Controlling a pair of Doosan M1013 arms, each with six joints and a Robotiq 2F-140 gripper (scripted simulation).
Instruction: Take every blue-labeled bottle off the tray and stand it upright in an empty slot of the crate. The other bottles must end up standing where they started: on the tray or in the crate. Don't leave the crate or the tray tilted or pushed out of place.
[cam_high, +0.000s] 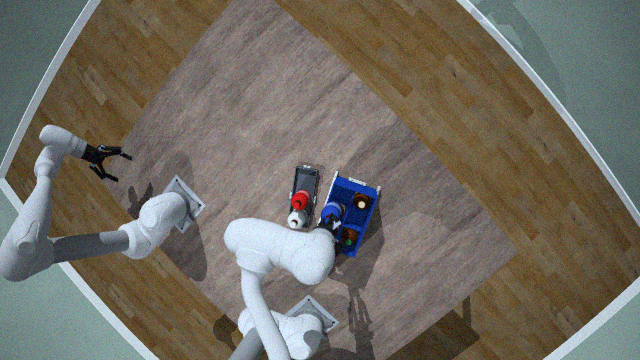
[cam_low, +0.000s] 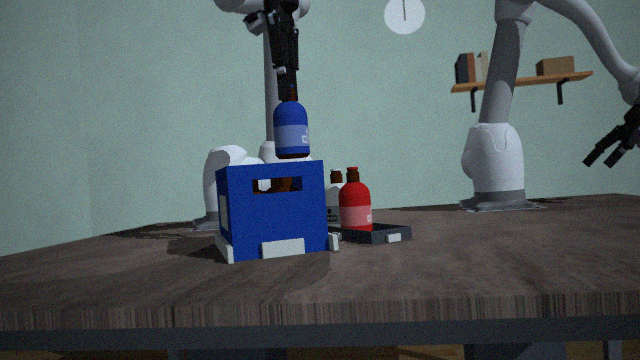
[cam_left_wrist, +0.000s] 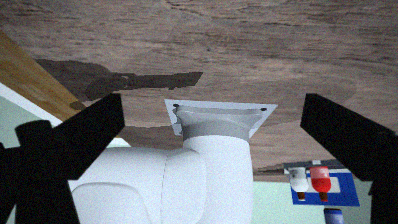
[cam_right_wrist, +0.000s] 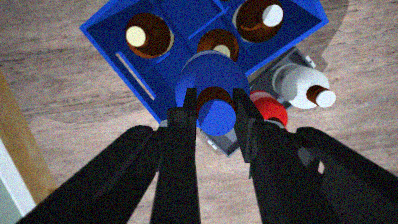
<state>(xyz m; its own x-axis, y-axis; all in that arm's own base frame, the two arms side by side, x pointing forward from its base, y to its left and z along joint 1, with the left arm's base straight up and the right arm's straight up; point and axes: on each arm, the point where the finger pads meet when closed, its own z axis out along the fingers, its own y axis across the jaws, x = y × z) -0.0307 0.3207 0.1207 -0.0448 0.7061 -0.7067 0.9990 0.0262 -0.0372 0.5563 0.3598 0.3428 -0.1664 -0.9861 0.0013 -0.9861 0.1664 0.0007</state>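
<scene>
From where I stand, looking down over the brown wooden desk (cam_high: 240, 125) (cam_low: 450, 260) (cam_left_wrist: 250, 50) (cam_right_wrist: 50, 90), the dark shallow tray (cam_high: 306, 180) (cam_low: 380, 235) (cam_left_wrist: 330, 164) (cam_right_wrist: 295, 56) sits near mid-frame, with the blue open crate (cam_high: 350, 181) (cam_low: 272, 220) (cam_left_wrist: 350, 197) (cam_right_wrist: 112, 62) just to its right. On the tray, the round-shouldered red bottle (cam_high: 300, 200) (cam_low: 355, 205) (cam_left_wrist: 320, 181) (cam_right_wrist: 271, 107) stands above the white-bodied bottle (cam_high: 297, 220) (cam_low: 332, 200) (cam_left_wrist: 299, 181) (cam_right_wrist: 300, 86) in the frame. The brown bottle with a cream cap (cam_high: 361, 201) (cam_right_wrist: 149, 35) is in the crate's upper right, the brown bottle with a green cap (cam_high: 349, 235) in its lower right. The blue-labeled bottle (cam_high: 331, 212) (cam_low: 291, 130) (cam_left_wrist: 333, 216) (cam_right_wrist: 212, 75) hangs over the crate.
</scene>
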